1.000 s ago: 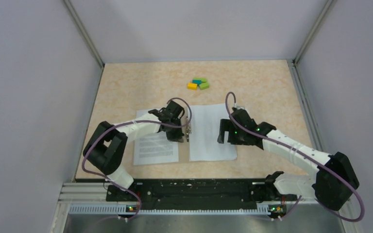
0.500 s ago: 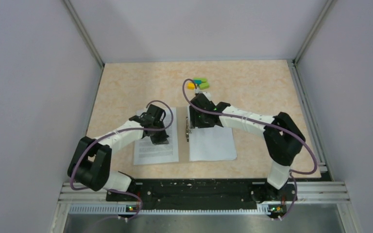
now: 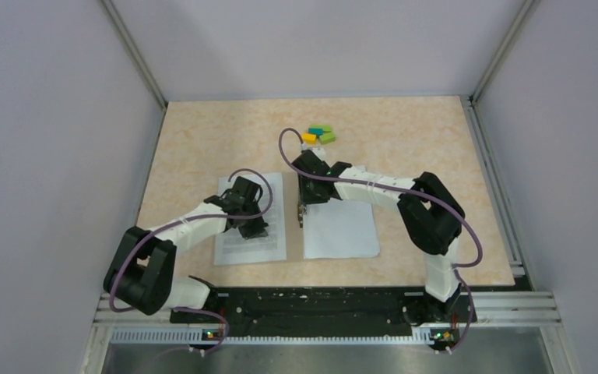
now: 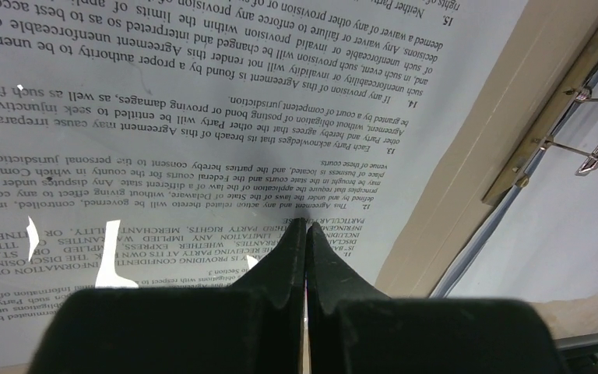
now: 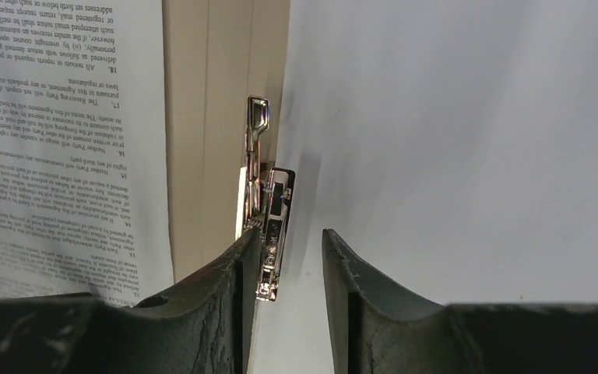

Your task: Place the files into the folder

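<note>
At the middle of the table (image 3: 405, 140), the printed sheet (image 3: 253, 248) lies just left of a tan strip of the folder (image 5: 202, 117). A blank white sheet (image 3: 342, 234) lies to the right, and a metal clip (image 5: 269, 226) stands between them. The left gripper (image 4: 306, 234) is pressed together, tip down on the print. The right gripper (image 5: 288, 234) has its jaws apart astride the clip lever, one finger touching it. The clip probably needs a square squeeze on the lever, with the paper pinned so nothing slides.
</note>
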`<act>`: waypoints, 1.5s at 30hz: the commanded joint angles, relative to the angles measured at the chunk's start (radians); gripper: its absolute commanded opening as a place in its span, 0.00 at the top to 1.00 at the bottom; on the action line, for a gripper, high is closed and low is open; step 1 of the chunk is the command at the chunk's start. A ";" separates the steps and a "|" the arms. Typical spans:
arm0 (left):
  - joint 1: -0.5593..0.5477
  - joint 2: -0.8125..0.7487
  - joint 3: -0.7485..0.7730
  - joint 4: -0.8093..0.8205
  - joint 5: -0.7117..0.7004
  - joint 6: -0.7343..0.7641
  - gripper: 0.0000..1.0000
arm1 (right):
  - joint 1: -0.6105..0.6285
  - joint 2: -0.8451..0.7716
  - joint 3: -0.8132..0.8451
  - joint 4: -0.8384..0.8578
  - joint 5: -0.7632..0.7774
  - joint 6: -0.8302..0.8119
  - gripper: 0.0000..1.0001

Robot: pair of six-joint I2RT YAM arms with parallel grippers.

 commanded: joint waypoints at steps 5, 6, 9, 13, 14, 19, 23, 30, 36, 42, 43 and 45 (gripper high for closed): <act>-0.003 0.010 -0.025 0.059 -0.015 -0.033 1.00 | 0.021 0.015 0.022 0.012 0.011 0.009 0.79; -0.004 0.013 -0.027 0.061 -0.015 -0.035 1.00 | 0.022 0.016 0.018 0.012 0.009 0.012 0.82; -0.006 0.018 -0.027 0.066 -0.014 -0.040 1.00 | 0.026 0.011 0.005 0.022 0.001 0.013 0.86; -0.021 0.032 -0.029 0.079 -0.009 -0.059 1.00 | 0.028 0.003 -0.018 0.026 -0.011 0.013 0.92; -0.030 0.035 -0.030 0.083 -0.009 -0.067 1.00 | 0.028 -0.004 -0.028 0.030 -0.011 0.016 0.93; -0.088 0.057 -0.028 0.103 -0.021 -0.116 1.00 | 0.029 -0.036 -0.086 0.042 -0.014 0.016 0.96; -0.131 0.074 -0.024 0.113 -0.032 -0.153 1.00 | 0.028 -0.054 -0.124 0.046 -0.021 0.016 0.97; -0.183 0.094 -0.007 0.117 -0.041 -0.190 1.00 | 0.029 -0.107 -0.202 0.054 0.000 0.021 0.99; -0.189 0.091 0.027 0.091 -0.064 -0.184 1.00 | 0.028 -0.106 -0.225 0.070 -0.004 0.012 0.99; -0.188 0.068 0.079 0.042 -0.086 -0.155 1.00 | 0.028 -0.118 -0.224 0.076 0.001 0.004 0.96; -0.189 0.067 0.094 0.033 -0.087 -0.145 1.00 | 0.028 -0.122 -0.221 0.076 0.002 0.003 0.94; -0.188 0.062 0.117 0.016 -0.089 -0.129 1.00 | 0.029 -0.134 -0.219 0.076 0.005 0.002 0.89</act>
